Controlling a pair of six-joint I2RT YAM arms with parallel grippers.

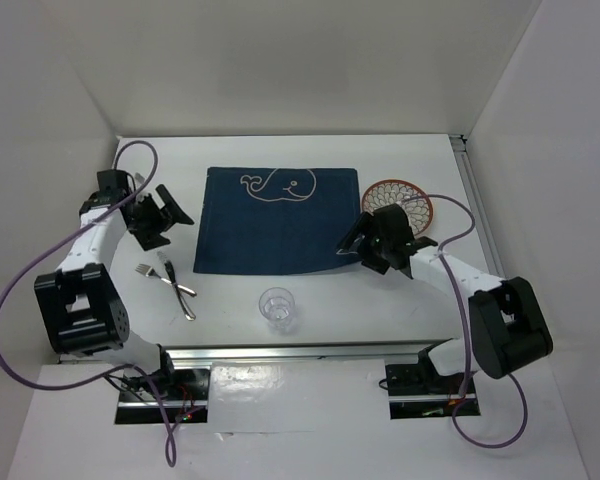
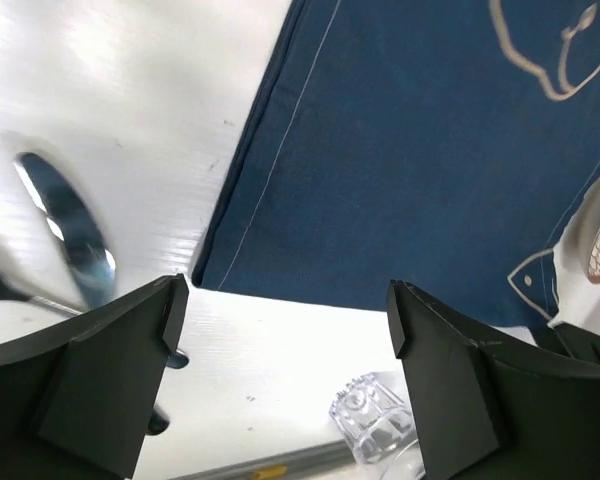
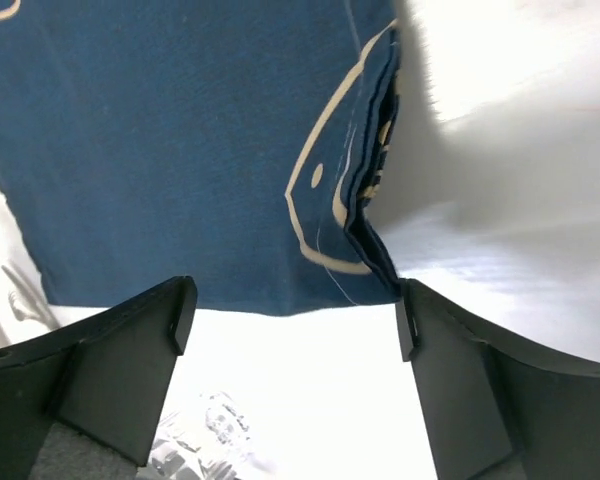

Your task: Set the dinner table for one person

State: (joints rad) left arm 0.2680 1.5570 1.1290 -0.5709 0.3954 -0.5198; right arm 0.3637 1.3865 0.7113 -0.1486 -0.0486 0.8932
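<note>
A dark blue placemat (image 1: 278,220) with a white whale drawing lies on the white dinner table (image 1: 330,310), its near right corner curled up; it also shows in the left wrist view (image 2: 420,160) and the right wrist view (image 3: 180,150). A patterned plate (image 1: 412,199) sits at its right edge, partly hidden by my right arm. A fork and spoon (image 1: 170,280) lie left of the mat. A clear glass (image 1: 278,307) stands near the front rail. My left gripper (image 1: 166,217) is open and empty, left of the mat. My right gripper (image 1: 357,240) is open and empty, over the mat's near right corner.
White walls enclose the table on three sides. A metal rail (image 1: 310,350) runs along the front edge. The spoon bowl (image 2: 70,230) and the glass (image 2: 375,420) show in the left wrist view; the glass (image 3: 195,445) shows blurred in the right wrist view.
</note>
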